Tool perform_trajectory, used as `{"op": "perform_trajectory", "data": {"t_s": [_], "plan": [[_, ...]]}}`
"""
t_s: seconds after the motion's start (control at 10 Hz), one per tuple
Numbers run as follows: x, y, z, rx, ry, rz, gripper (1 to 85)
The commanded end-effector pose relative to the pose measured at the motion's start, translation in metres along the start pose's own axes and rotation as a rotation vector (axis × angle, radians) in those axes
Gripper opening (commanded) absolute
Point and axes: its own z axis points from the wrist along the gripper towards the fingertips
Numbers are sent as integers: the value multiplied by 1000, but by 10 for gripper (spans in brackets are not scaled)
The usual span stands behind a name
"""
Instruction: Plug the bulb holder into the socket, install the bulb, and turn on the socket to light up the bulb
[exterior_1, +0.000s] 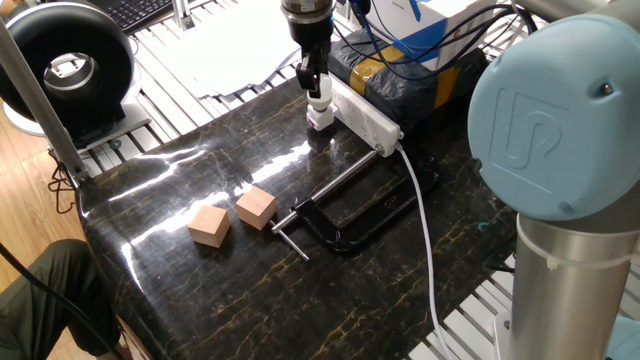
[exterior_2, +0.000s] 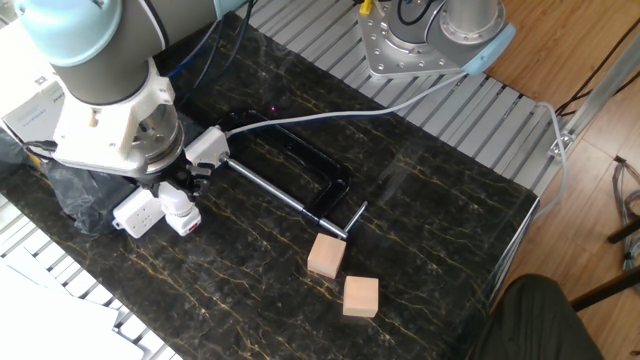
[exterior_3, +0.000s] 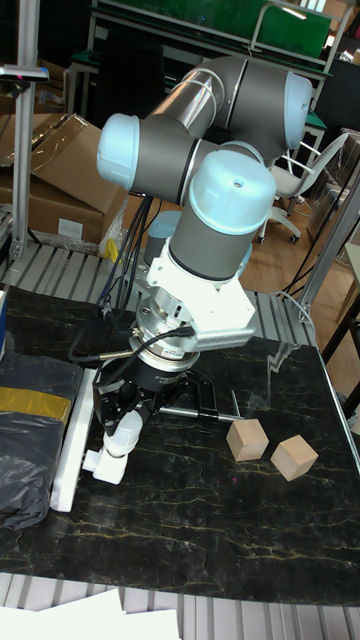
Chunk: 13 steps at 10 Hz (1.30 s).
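Note:
The white socket (exterior_1: 366, 116) lies along the table's far edge, its thick cable (exterior_1: 425, 230) running forward. The bulb holder (exterior_1: 320, 121) sits at the socket's far end, against the strip; its red mark shows in the other fixed view. The bulb (exterior_1: 318, 101) stands upright in the bulb holder's top. My gripper (exterior_1: 316, 88) comes straight down from above and is shut on the bulb. In the other fixed view the gripper (exterior_2: 172, 194) and wrist hide most of the bulb (exterior_2: 177, 205). The tall fixed view shows the bulb (exterior_3: 125, 436) under the gripper (exterior_3: 122, 420), above the bulb holder (exterior_3: 108, 466).
A black C-clamp (exterior_1: 345, 215) lies mid-table beside the cable. Two tan wooden cubes (exterior_1: 210, 226) (exterior_1: 256, 207) sit toward the front left. A black wrapped bundle (exterior_1: 420, 75) and boxes stand behind the socket. The arm's large base joint (exterior_1: 555, 130) looms at right.

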Motion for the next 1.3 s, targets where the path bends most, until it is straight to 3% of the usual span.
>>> {"op": "perform_trajectory", "data": {"t_s": [0.0,0.6,0.9,1.2], "plan": [[-4,0,0,-11,-9,101,10],[-3,3,-3,-17,10,145,37],[-5,3,-1,-22,4,112,190],[-6,-1,-2,-15,-6,17,433]]}}
